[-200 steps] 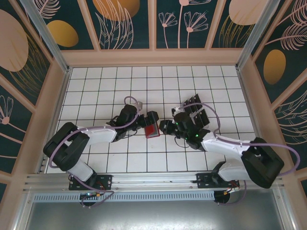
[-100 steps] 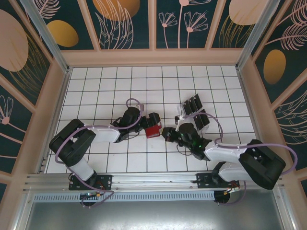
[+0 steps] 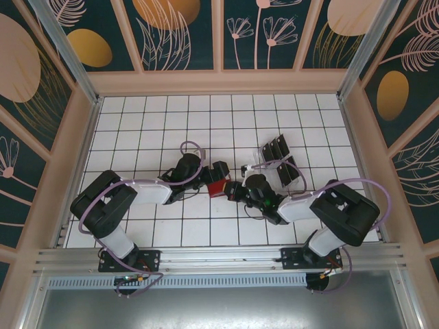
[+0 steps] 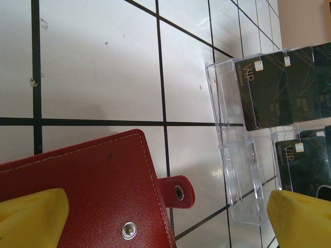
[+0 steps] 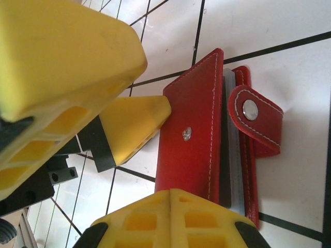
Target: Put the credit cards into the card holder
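My right end effector (image 5: pixel 170 206), closed tight, meets the red card holder (image 5: pixel 191 134) at its right edge (flap (image 5: pixel 256 121) unsnapped); my left end effector (image 4: pixel 165 217) gapes wide at its left

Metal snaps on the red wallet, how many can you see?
2. One snap sits on the closing tab, the other snap on the wallet's cover beside it. The underside is hidden.
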Controlling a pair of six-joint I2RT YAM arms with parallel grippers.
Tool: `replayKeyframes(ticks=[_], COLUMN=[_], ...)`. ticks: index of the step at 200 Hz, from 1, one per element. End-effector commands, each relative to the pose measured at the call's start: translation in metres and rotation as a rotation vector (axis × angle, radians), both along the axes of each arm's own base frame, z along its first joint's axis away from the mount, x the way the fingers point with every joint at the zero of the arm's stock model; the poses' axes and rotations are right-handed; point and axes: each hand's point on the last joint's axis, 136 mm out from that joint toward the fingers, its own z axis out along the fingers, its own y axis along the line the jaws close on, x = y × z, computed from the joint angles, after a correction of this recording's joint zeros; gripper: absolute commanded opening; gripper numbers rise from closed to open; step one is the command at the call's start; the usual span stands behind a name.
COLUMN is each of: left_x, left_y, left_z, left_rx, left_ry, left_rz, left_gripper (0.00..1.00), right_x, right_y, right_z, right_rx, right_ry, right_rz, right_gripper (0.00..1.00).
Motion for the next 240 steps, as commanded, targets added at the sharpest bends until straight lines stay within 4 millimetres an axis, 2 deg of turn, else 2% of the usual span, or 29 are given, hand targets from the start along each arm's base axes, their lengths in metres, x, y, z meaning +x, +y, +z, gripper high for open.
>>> replayKeyframes(ticks=[1, 33, 67, 86, 107, 145, 165, 240], left_x=[-0.003, -0.001, 0.013, 0.023, 0.027, 0.018, 0.014, 0.018], left_y=[0.003, 0.003, 0.011, 0.026, 0.048, 0.082, 0.092, 0.082], left_z=[-0.005, 0.003, 0.028, 0.041, 0.046, 0.036, 0.026, 0.001], left_rx=[0.015, 0.022, 0.124, 0.245, 0.402, 0.556, 0.591, 0.659], left_ry=[0.005, -0.008, -0.075, -0.097, -0.109, -0.101, -0.099, -0.099], left_rz=[0.009, 0.008, 0.031, 0.072, 0.103, 0.090, 0.065, -0.061], left_gripper=[0.99, 0.99, 0.99, 0.99, 0.99, 0.99, 0.99, 0.99], right_x=[0.008, 0.007, 0.006, 0.006, 0.005, 0.005, 0.004, 0.004], right_y=[0.008, 0.007, 0.009, 0.009, 0.009, 0.013, 0.013, 0.013], right_z=[0.003, -0.016, -0.027, -0.029, -0.030, -0.031, -0.032, -0.036], right_rx=[0.019, -0.010, -0.024, -0.030, -0.032, -0.033, -0.035, -0.040], right_ry=[-0.010, 0.036, 0.066, 0.076, 0.083, 0.092, 0.097, 0.109], right_rz=[-0.009, -0.015, -0.008, -0.010, -0.005, 0.007, 0.009, 0.007], right_gripper=[0.02, 0.00, 0.00, 0.00, 0.00, 0.01, 0.01, 0.01])
